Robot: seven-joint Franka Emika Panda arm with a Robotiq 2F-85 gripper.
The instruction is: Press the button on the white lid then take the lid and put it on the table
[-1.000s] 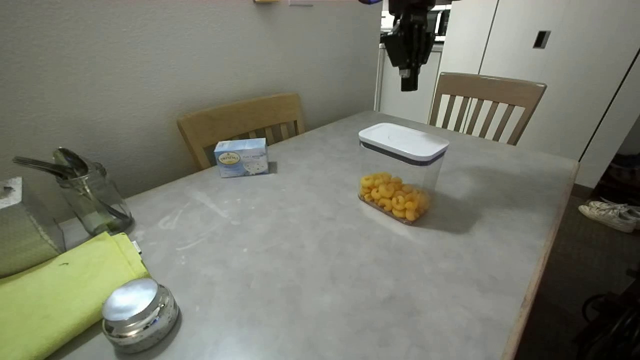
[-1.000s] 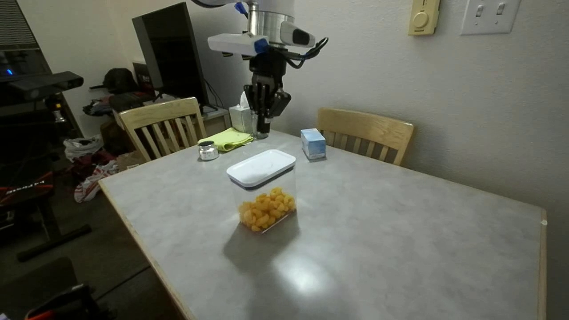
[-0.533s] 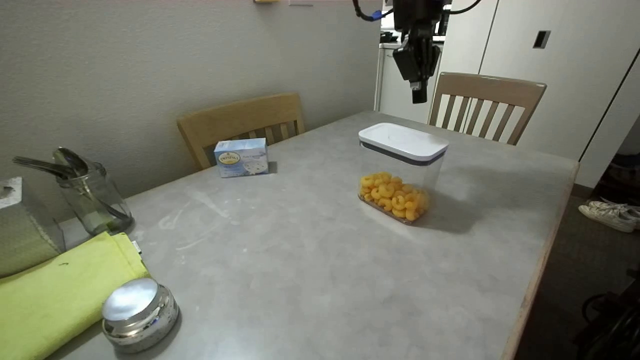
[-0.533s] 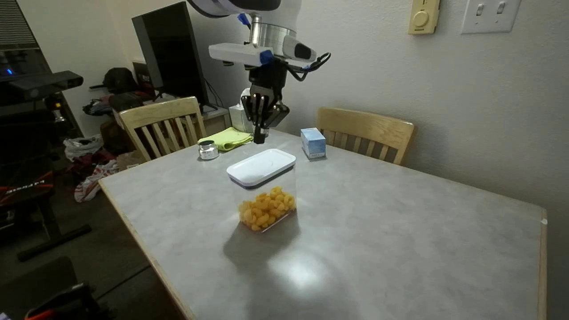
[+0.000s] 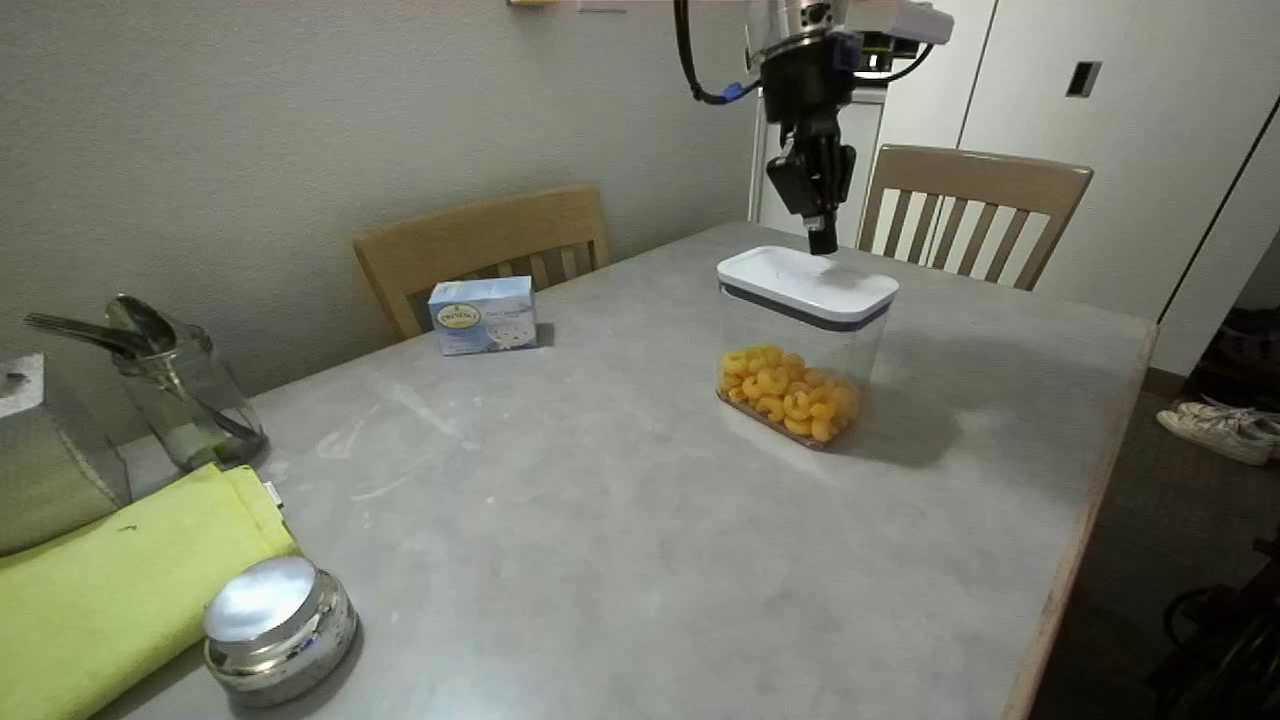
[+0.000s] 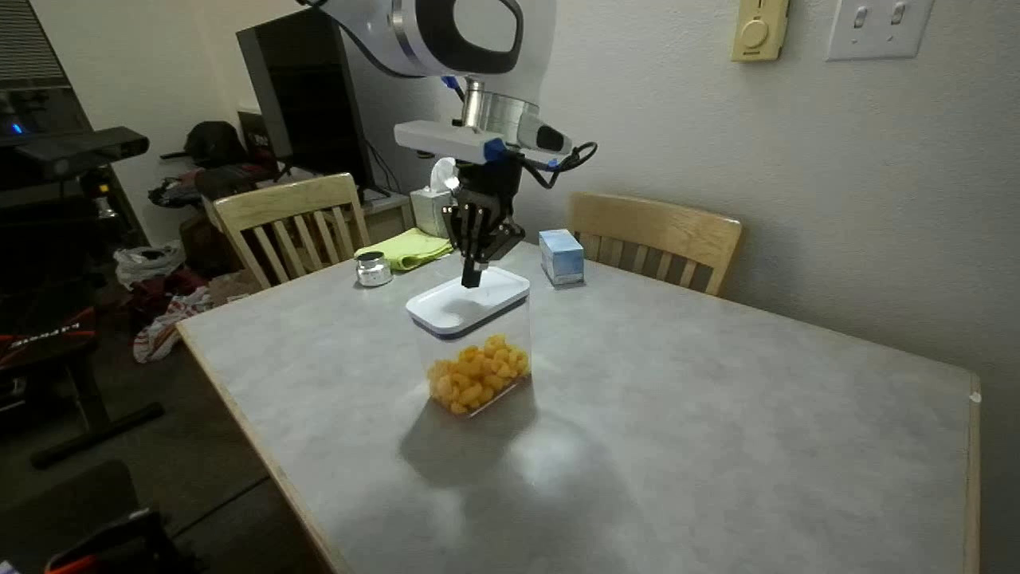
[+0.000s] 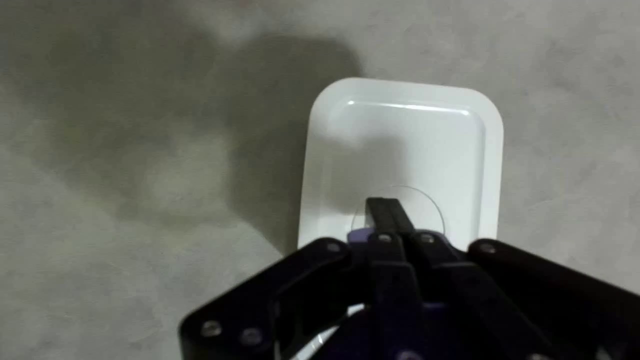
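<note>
1. The claw (image 7: 386,204) hangs almost straight down, its two fingers closed together, holding nothing; the arm (image 6: 535,48) bends over from above it.
2. Right below the claw's tips is the button (image 7: 425,215). Its round outline, partly covered, stands out in the wrist view but is hard to find in the exterior ones; contact I cannot tell.
3. Also under the claw, the white lid (image 7: 440,145) sits on a clear container (image 5: 790,335) whose yellow pieces (image 5: 782,385) only the exterior views show.
4. Lower still is the table (image 6: 757,414).
5. Well apart from the claw, an exterior view shows a jar of cutlery (image 5: 200,435).
</note>
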